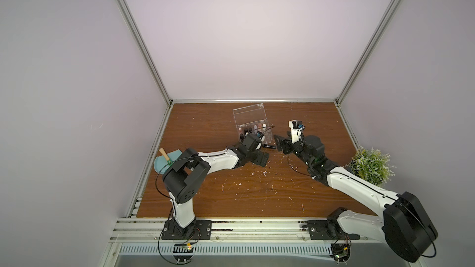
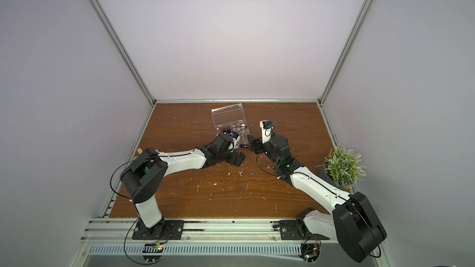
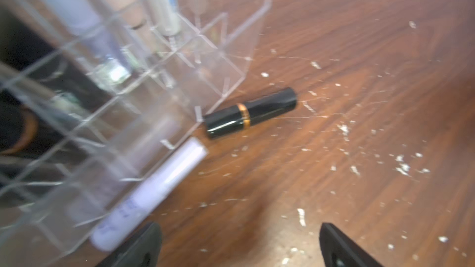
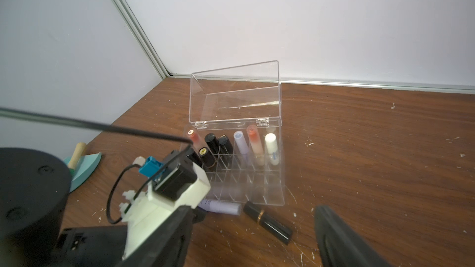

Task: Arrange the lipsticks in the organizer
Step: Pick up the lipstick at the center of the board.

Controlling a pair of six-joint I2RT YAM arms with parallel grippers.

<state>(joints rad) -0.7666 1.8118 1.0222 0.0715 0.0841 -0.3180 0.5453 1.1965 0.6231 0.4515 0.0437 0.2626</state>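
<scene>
At the far left a teal plastic dustpan with a wooden handle (image 4: 84, 168) lies on the brown wood-grain table (image 1: 257, 196). The left hand (image 3: 239, 227) hangs fully spread and empty near the clear acrylic organizer with its hinged lid raised (image 4: 270, 188), whose rear compartments hold upright black, lilac, beige-pink and white lipsticks (image 4: 241, 142). Against its front wall lies a lilac cylindrical tube (image 4: 221, 206), and just beside that a glossy black lipstick with a gold band (image 4: 267, 224), slanting away from the wall. The right hand (image 1: 279, 144) hovers near it, jaws wide and holding nothing. Both loose tubes look light, rigid and slick, likely to roll; gripping across the barrel near mid-length seems safest. The lilac one leaves little finger room on the wall side.
</scene>
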